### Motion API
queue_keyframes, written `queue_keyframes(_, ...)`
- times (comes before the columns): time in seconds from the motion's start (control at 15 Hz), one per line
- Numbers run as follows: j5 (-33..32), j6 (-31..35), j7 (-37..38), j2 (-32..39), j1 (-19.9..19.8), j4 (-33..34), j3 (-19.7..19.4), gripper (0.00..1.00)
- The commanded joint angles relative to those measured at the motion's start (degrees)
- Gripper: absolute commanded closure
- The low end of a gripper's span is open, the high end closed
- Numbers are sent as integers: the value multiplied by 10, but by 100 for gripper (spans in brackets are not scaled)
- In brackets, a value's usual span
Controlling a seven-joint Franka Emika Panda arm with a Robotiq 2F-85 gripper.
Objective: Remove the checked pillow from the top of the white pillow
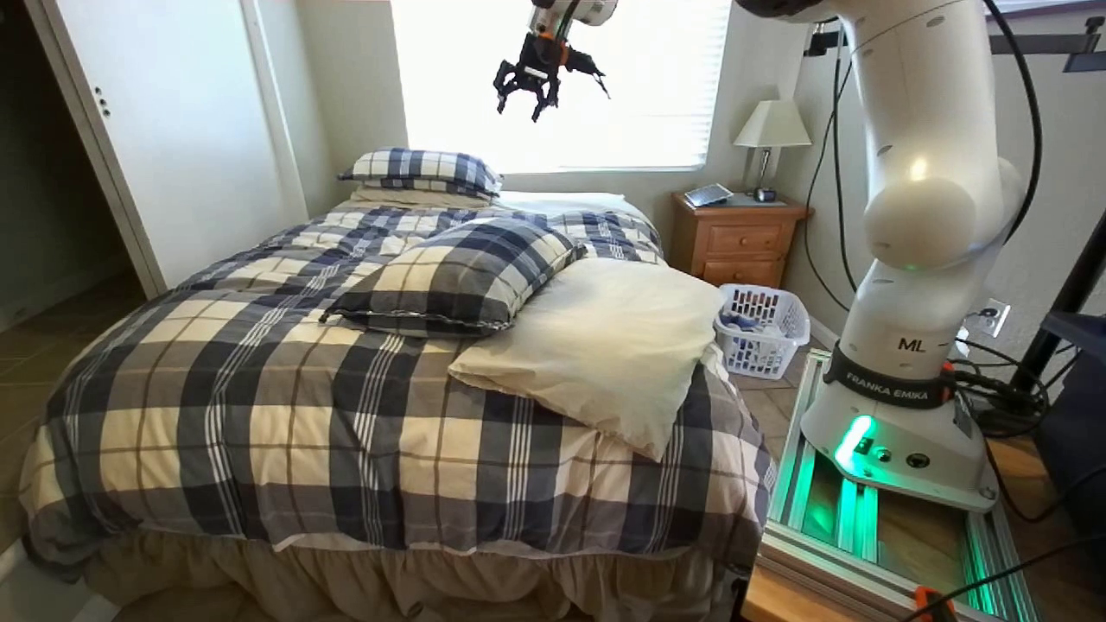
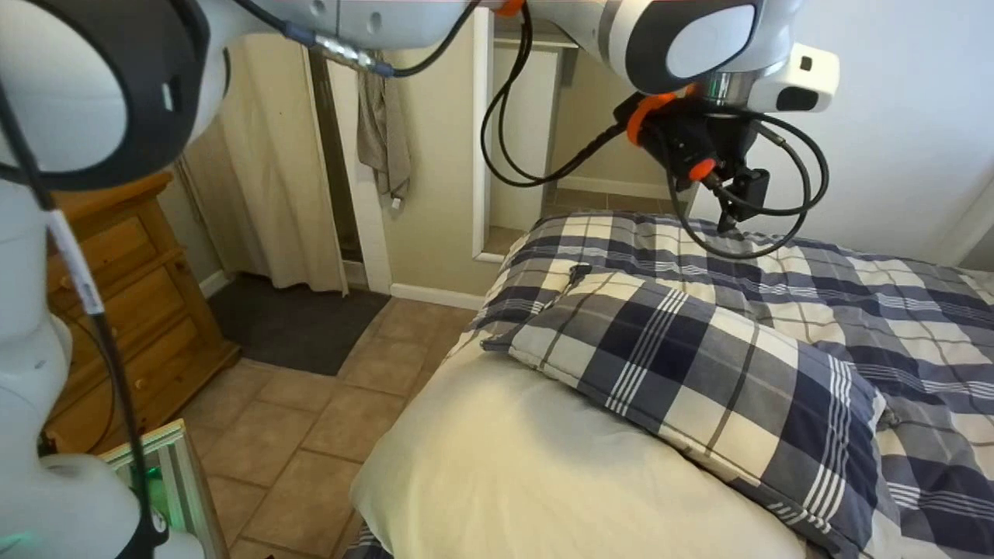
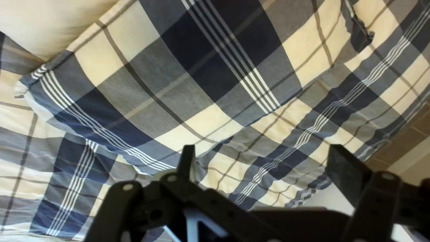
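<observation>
Gripper, black and two-fingered, hangs in the air above a navy, grey and cream plaid cloth bedspread; you have its jaws spread wide, with bedspread showing between them in your wrist view; your task item, a large, plump, rectangular, cloth-covered checked pillow in matching plaid, lies on the bedspread, lower than the gripper and apart from it; one long edge meets a large, plain, cloth-covered off-white pillow; how far that edge rides over the off-white pillow, you cannot tell from these views. The off-white pillow lies on the side nearer your white robot base, one corner pointing towards the bedspread's near edge in an exterior view; beyond, you note a further plaid pillow at the far end, a brown wooden nightstand bearing a cream-shaded lamp, and a white slatted plastic basket near the nightstand.
</observation>
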Motion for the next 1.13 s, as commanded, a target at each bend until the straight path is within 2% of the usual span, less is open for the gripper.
queue_keyframes(0.0, -42, 21, -2, -101, 17, -140, -10, 0)
queue_keyframes(0.13, -57, 38, 3, -134, 20, -194, -11, 0)
queue_keyframes(0.2, -60, 48, 5, -148, 33, -219, -28, 0)
queue_keyframes(0.53, -103, 128, 30, -211, 55, -345, -47, 0)
queue_keyframes(0.6, -72, 86, 6, -164, 47, -270, -46, 0)
queue_keyframes(1.07, -74, 92, 7, -166, 49, -278, -48, 0)
